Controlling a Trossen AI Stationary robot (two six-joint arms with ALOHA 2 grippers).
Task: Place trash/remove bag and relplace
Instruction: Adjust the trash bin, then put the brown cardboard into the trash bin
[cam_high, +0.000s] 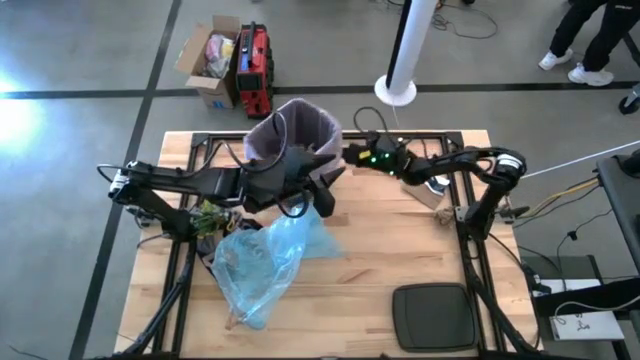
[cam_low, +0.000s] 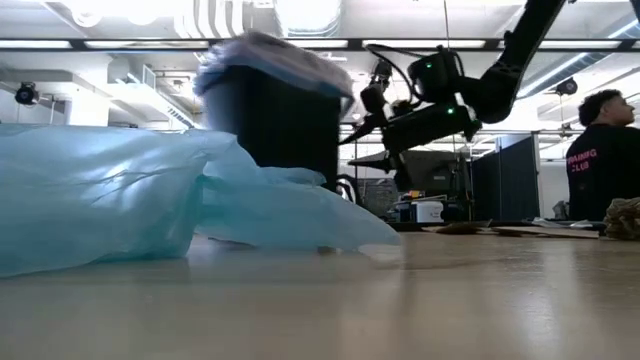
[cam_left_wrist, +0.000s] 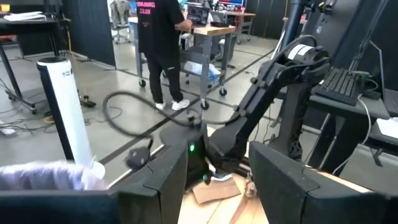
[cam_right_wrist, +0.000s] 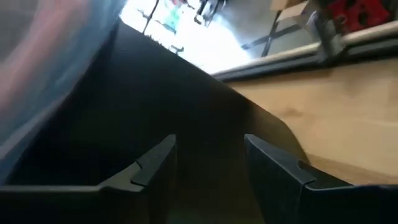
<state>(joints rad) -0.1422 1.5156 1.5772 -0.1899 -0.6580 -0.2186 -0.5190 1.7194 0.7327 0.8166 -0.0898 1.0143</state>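
Where wood table (cam_high: 400, 250) ends, grey floor (cam_high: 80, 60)

bag (cam_high: 292, 128) lines dark bin | left pincer (cam_high: 318, 168), right pincer (cam_high: 352, 154) at bin rim | blue bag (cam_high: 262, 257) on table (cam_high: 370, 262)

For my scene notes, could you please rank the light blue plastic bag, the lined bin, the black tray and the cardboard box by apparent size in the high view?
1. light blue plastic bag
2. lined bin
3. black tray, looks much like the bin; unsure
4. cardboard box, smallest
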